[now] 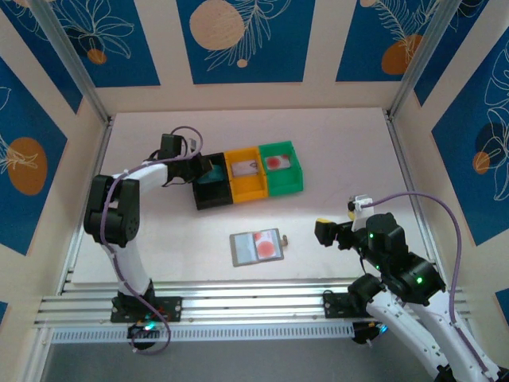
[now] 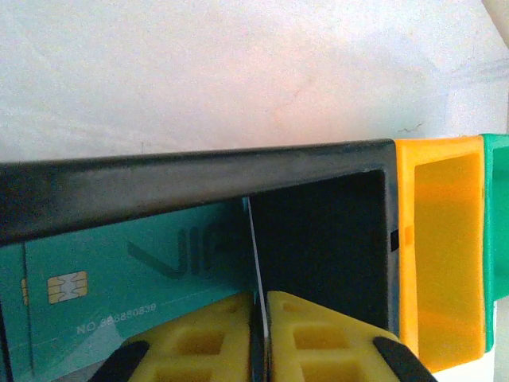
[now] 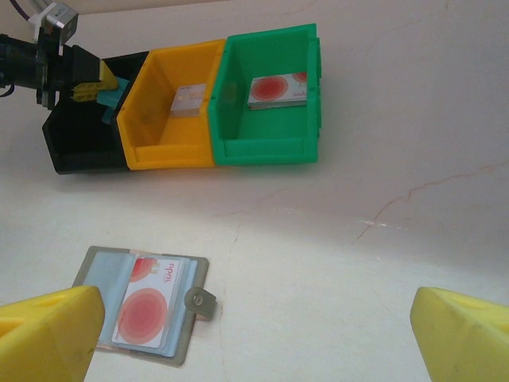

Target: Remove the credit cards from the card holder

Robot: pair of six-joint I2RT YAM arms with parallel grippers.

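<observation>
- Nearest, right gripper (image 3: pixel 258 306): hangs well above the table (image 3: pixel 382 199) with jaws wide apart and nothing between them, just right of the holder (image 3: pixel 102 274).
- Holder: lies open and flat, near the front, well apart from the bins. Keeps one red-dot card (image 3: pixel 151 306) in a clear pocket, so not yet emptied; cannot tell whether more sit behind it.
- Farther back, bins in a row: green bin (image 3: pixel 262 143) holds a red-dot card (image 3: pixel 277 90), orange bin (image 3: pixel 167 147) a greyish card (image 3: pixel 189 101). Counts as two cards out and sorted.
- Farthest, left gripper (image 2: pixel 259 310): reaches into the black bin (image 2: pixel 334 247), jaws drawn close on the thin edge of a teal card (image 2: pixel 119 270). Looks like the third card, at the point of drop-off.
- Judged overall: well past halfway, with at least one card left to pull.
- From the right wrist: gives the holder's snap tab and pocket contents plainly. From the left wrist: gives the teal card's chip and the narrow slit at the pads. From the top: gives both arms' placing at once.
</observation>
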